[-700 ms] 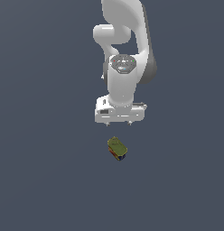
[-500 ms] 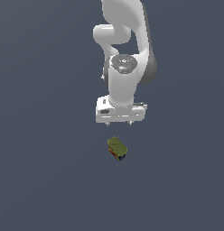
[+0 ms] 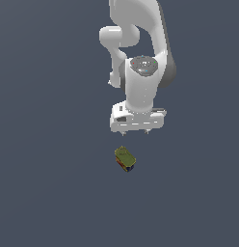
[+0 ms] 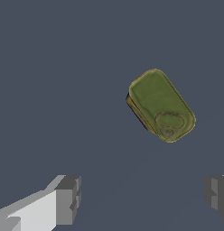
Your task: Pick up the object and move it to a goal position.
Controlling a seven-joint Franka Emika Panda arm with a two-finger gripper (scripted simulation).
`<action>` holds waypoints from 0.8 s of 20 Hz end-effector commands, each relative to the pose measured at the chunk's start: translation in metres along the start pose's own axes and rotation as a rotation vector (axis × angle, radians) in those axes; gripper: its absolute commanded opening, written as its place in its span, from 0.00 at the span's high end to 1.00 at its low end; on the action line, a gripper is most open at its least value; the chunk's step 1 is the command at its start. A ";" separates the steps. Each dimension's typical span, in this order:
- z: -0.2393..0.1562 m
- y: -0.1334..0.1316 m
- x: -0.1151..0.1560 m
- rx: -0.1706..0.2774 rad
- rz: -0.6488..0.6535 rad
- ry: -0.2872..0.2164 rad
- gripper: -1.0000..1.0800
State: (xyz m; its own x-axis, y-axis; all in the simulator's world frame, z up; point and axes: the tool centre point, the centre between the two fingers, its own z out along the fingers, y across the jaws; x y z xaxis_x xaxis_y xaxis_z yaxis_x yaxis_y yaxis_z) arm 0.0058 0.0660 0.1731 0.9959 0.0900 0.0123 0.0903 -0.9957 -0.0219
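Your white robot arm's gripper (image 3: 136, 131) hangs above the flat grey floor (image 3: 44, 193), and its jaws are wide open with nothing between them. In the wrist view you can see the two grey fingertips (image 4: 68, 198), one at each side, with a big empty gap.

The small tin-like block with the olive-green top and blue, red and yellow sides (image 3: 125, 159) lies flat on the floor. In the exterior view it sits just below the gripper and a bit toward that view's left. It is apart from the fingers, not touching them.

I think your job right now is to line up for the grab. The block (image 4: 161, 104) lies slanted next to the line between the fingers, so turn the wrist until the fingers face its two long sides. Slide over until the block sits right in the middle of the gap. Then go straight down, slowly. Close only when the fingers are low beside it, or the block may slip away.
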 end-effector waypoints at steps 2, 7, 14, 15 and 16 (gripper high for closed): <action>0.001 0.002 0.000 -0.001 -0.002 0.000 0.04; 0.004 0.003 0.004 -0.003 -0.038 -0.001 0.04; 0.013 0.010 0.015 -0.008 -0.141 -0.004 0.04; 0.015 0.012 0.017 -0.009 -0.161 -0.005 0.04; 0.017 0.013 0.019 -0.010 -0.182 -0.005 0.04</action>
State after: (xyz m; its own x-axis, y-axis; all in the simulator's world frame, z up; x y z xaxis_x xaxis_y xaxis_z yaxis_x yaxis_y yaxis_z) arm 0.0233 0.0570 0.1589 0.9707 0.2399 0.0107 0.2400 -0.9707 -0.0116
